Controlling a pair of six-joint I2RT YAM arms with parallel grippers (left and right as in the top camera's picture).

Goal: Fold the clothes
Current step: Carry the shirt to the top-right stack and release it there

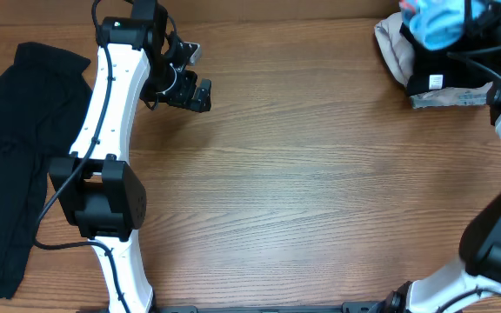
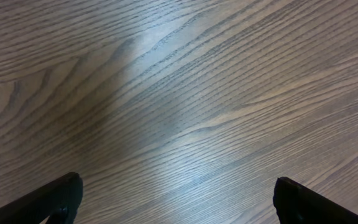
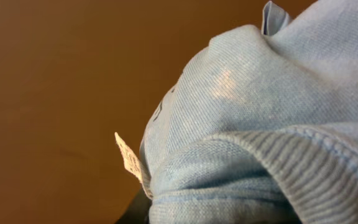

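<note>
The clothes, a light blue T-shirt [image 1: 440, 23], are held in the air above a pile at the table's far right corner. In the right wrist view the blue knit [image 3: 260, 124] fills the right side of the frame, gathered into folds, with a ribbed hem and a small white tag [image 3: 128, 157] sticking out. My right gripper [image 1: 484, 21] is above that pile, shut on the bunched T-shirt, and the cloth hides its fingers. My left gripper [image 1: 198, 75] hangs over bare wood left of centre. Its fingers [image 2: 61, 196] stand wide open with nothing between them.
A large black garment [image 1: 11, 156] lies flat along the table's left edge. Under the T-shirt are a beige cloth [image 1: 394, 43] and a dark folded item with a white label [image 1: 437, 83]. Cables run over the pile. Wooden table [image 1: 320, 174].
</note>
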